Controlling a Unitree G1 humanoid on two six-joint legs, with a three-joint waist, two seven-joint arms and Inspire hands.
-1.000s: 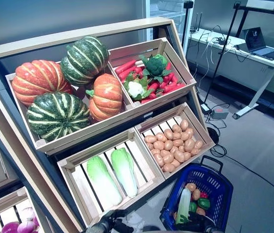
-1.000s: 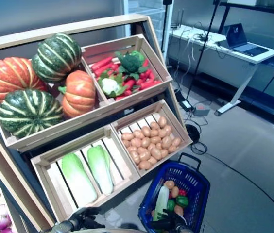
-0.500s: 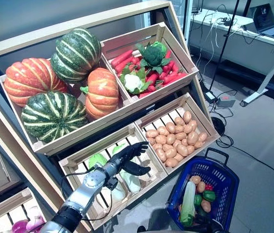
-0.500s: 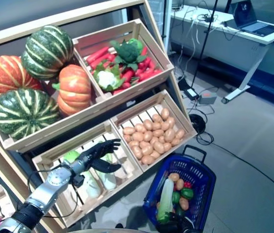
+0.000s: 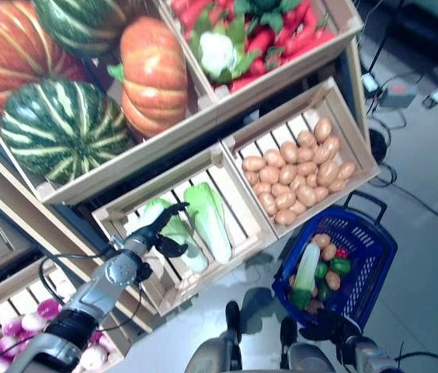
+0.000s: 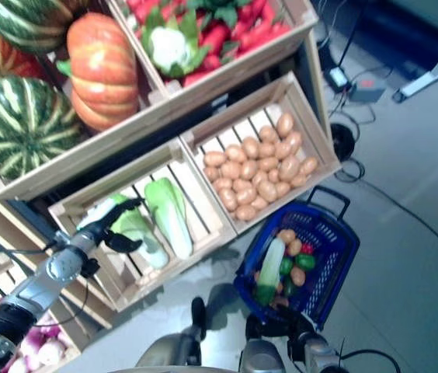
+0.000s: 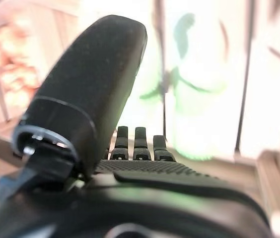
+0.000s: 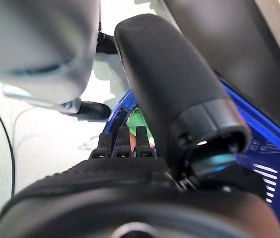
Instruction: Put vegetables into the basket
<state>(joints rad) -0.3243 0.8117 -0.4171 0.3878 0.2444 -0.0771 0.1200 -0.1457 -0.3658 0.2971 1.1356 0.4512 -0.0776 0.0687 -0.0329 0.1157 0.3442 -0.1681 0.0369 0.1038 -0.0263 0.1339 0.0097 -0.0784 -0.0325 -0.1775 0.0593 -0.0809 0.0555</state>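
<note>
The right hand (image 8: 140, 163) is open over the blue basket (image 5: 374, 256) at the near right; its fingers grip nothing. The basket already carries a pale cabbage, potatoes, green peppers and something red. The left hand (image 5: 157, 231), fingers spread, hovers above the left of two napa cabbages (image 5: 207, 221) in the near-left crate (image 5: 176, 284). It should settle over the cabbage's middle and close round its whole girth before lifting. Farther right lies one crate of potatoes (image 5: 297, 175); beyond, four pumpkins (image 5: 153, 74), one cauliflower (image 5: 219, 50).
</note>
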